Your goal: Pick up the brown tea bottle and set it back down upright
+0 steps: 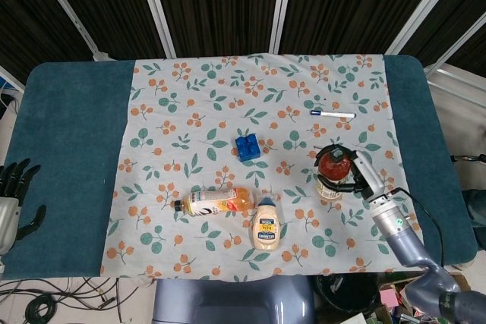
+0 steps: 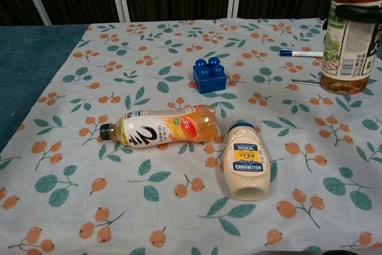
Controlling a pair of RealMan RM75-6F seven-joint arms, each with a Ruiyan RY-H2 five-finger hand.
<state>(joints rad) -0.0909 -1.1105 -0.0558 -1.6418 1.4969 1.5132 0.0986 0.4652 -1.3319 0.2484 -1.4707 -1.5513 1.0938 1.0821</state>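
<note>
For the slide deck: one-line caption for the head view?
Right hand holds the brown tea bottle upright above the floral cloth, beside the blue toy brick.

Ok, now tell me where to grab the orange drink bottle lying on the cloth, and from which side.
Grip the orange drink bottle around its labelled middle, coming straight down from above. It lies on its side, cap toward the left, so the round body is exposed on top. The mayonnaise bottle crowds its base end, so stay near the middle or cap end. This is a judgement from its pose.
</note>
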